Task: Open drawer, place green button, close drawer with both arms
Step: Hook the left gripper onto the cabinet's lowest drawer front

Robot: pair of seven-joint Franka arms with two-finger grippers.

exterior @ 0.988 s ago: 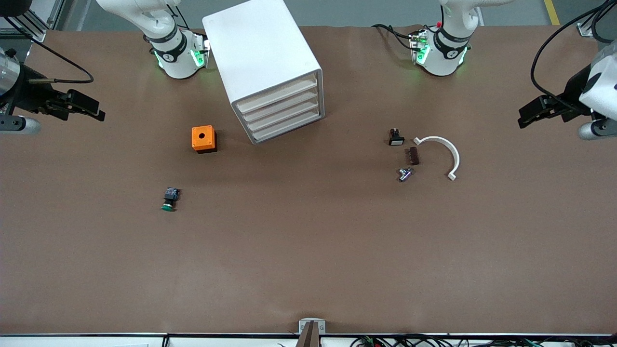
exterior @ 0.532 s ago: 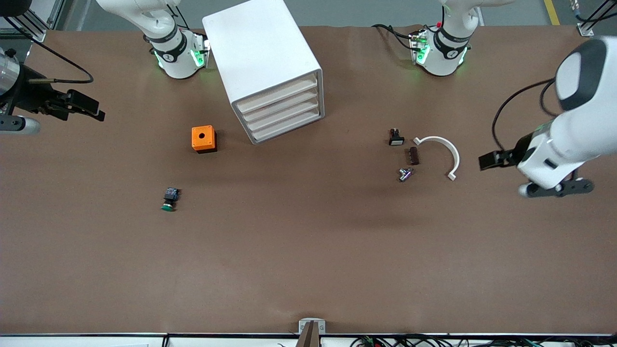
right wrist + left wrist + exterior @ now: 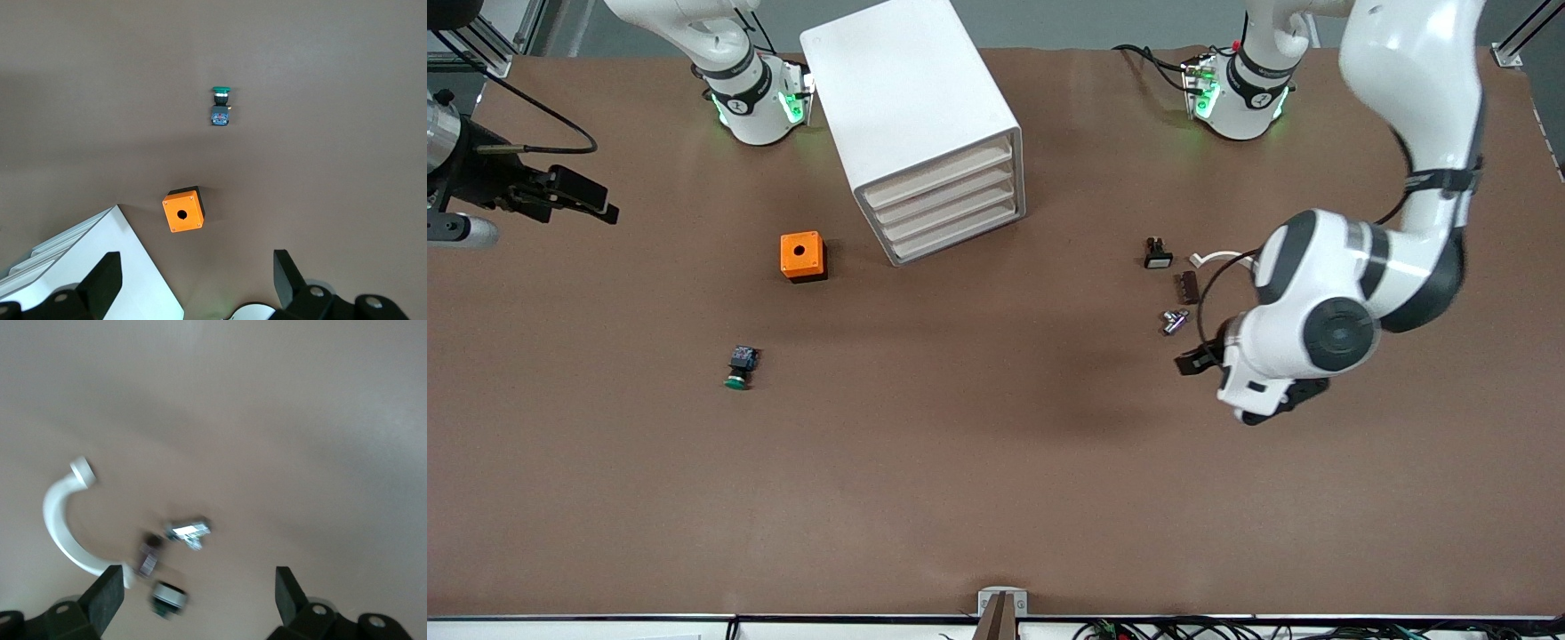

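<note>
White plastic forms the cabinet (image 3: 921, 124), and all four of its drawers sit flush, so no step of the task is complete: opening, placing and closing all remain. The target drawer (image 3: 955, 233), one of the lower two, is a shallow, wide tray fully seated in the cabinet front. The button (image 3: 739, 366) lies on the brown surface (image 3: 960, 462), nearer the front camera than the orange box (image 3: 803, 256) and toward the right arm's end; it has a round green cap on a black-and-blue body, lies on its side, and is much smaller than the box. The left pincer (image 3: 199, 603) is over bare surface near the small loose parts (image 3: 1175, 321) and the white curved piece (image 3: 64, 522), well apart from the cabinet, with fingers spread apart and empty. The right pincer (image 3: 197, 283) waits at the right arm's end of the surface, high over it, fingers likewise spread and holding nothing. Judged from this layout, the drawer must be pulled out first.
</note>
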